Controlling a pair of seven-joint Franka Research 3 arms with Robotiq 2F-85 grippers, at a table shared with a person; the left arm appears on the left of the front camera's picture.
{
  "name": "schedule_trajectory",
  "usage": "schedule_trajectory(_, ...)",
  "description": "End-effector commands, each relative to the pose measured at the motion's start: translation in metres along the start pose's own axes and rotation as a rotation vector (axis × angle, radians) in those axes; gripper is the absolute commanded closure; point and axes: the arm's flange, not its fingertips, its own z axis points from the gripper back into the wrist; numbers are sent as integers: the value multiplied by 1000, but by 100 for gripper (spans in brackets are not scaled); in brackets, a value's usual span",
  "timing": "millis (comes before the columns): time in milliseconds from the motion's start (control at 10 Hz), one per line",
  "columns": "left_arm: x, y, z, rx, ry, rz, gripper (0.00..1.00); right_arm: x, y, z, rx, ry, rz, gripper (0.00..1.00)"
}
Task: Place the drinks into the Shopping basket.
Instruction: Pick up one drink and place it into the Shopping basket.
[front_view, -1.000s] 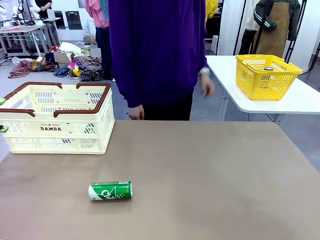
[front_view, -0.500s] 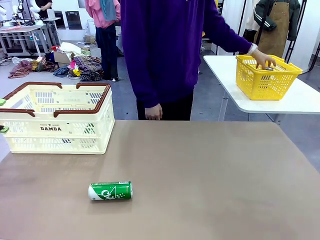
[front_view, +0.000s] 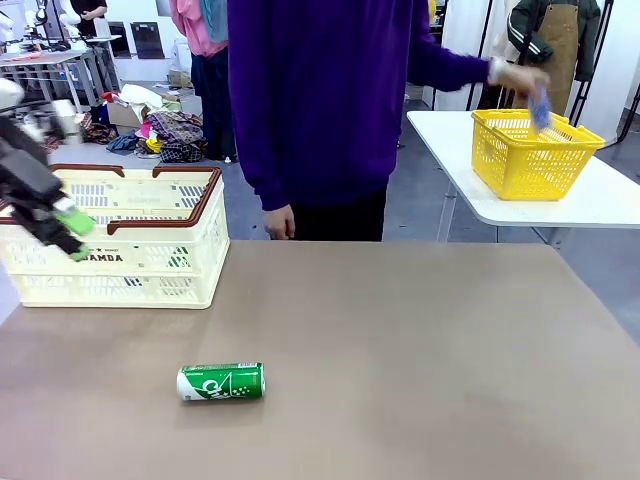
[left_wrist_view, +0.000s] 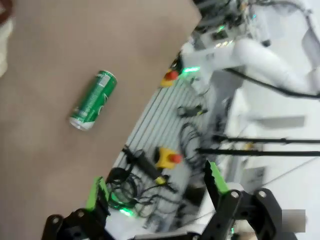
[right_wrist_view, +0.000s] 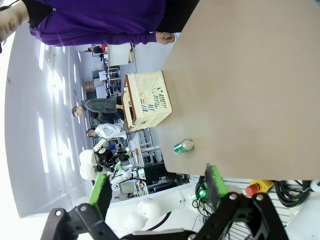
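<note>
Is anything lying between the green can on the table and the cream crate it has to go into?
Nothing visible does. The green slim drink can lies on its side on bare brown tabletop, apart from the cream slotted plastic crate, whose top is open.

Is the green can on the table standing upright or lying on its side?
Lying on its side: the green can rests lengthwise on the table, its silver end pointing sideways, not up.

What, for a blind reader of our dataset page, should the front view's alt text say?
A green drink can lies on its side on a brown table, apart from a cream shopping basket at far left, where the left gripper hangs open. A person in purple holds a blue can over a yellow basket on a side table.
</note>
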Motion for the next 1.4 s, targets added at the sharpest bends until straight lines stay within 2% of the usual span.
schedule_trajectory(0,16,-16,-52,317,10,-230,0,1,5,0,25,-4,-8,0)
schedule_trajectory(100,20,-29,-77,446,20,-396,0,1,5,0,25,-4,-8,0)
schedule_trajectory(200,25,-33,-90,553,-39,-552,0,1,5,0,25,-4,-8,0)
schedule_trajectory(300,34,-29,-91,594,-120,-672,0,1,5,0,25,-4,-8,0)
schedule_trajectory(400,40,-53,-77,367,95,-351,0,1,5,0,25,-4,-8,0)
schedule_trajectory(600,40,-53,-77,367,95,-351,0,1,5,0,25,-4,-8,0)
schedule_trajectory(700,41,-51,-90,438,60,-441,0,1,5,0,25,-4,-8,0)
schedule_trajectory(800,16,-46,-56,349,-42,-487,0,1,5,0,25,-4,-8,0)
schedule_trajectory(900,-26,-33,4,321,-172,-459,0,1,5,0,25,-4,-8,0)
schedule_trajectory(1100,-143,-8,97,340,-428,-357,0,1,5,0,25,-4,-8,0)
schedule_trajectory(1300,-215,17,115,321,-560,-303,0,1,5,0,25,-4,-8,0)
